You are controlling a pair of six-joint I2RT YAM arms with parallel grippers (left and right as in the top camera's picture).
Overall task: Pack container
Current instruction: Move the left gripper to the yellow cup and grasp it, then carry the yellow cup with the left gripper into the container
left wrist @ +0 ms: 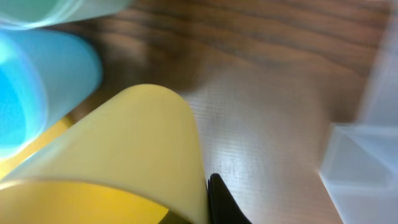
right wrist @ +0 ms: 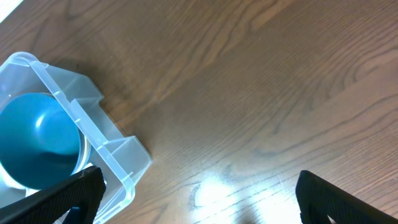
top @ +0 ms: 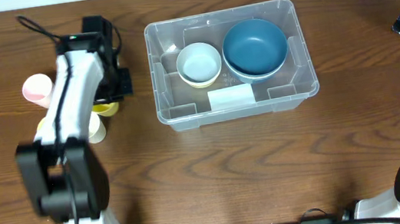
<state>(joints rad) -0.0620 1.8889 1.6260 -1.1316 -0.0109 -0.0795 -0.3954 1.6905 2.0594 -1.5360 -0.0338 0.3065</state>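
The clear container (top: pixel 151 35) with a white label (top: pixel 230 97) stands at the table's middle. It holds a dark blue bowl (top: pixel 254 47) and a cream bowl with a pale blue inside (top: pixel 199 63). My left gripper (top: pixel 112 89) is low over a group of cups left of the container. In the left wrist view one black finger (left wrist: pixel 216 190) presses against the wall of a yellow cup (left wrist: pixel 124 143); the other finger is hidden. My right gripper (right wrist: pixel 205 205) is wide open and empty above bare table, right of the container's corner (right wrist: pixel 112 149).
A pink cup (top: pixel 37 88) and a cream cup (top: pixel 95 129) stand by the left arm. The yellow cup shows under the gripper (top: pixel 106 108). A light blue cup (left wrist: pixel 43 81) and a green cup (left wrist: pixel 56 9) lie close behind the yellow one.
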